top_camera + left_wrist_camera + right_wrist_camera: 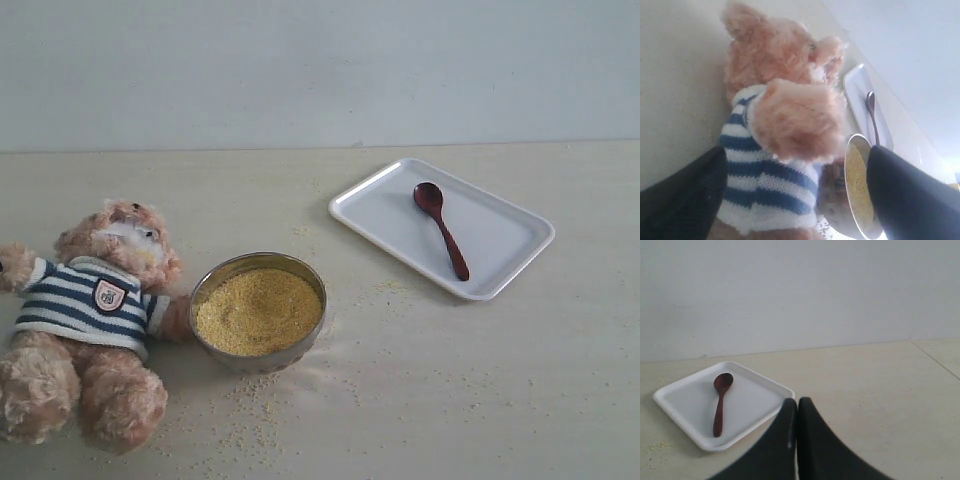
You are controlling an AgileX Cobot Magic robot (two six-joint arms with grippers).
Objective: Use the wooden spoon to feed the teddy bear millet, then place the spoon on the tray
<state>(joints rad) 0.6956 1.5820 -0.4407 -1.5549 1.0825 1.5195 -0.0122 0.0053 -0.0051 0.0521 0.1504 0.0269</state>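
Note:
The teddy bear [95, 310] lies on its back at the left of the table, in its striped shirt. Beside it stands a round metal bowl [302, 270] full of yellow millet [258, 310]. The wooden spoon [441, 228] lies on the white tray [500, 245] at the right, apart from both grippers. Neither gripper shows in the exterior view. In the left wrist view my left gripper [795, 195] is open, its dark fingers [685, 200] wide on either side of the bear [780, 125]. My right gripper [797, 402] is shut and empty, well away from the tray [755, 400] and spoon [720, 402].
Loose millet grains [250, 420] are scattered on the table in front of the bowl and between bowl and tray. A plain pale wall runs along the table's far edge.

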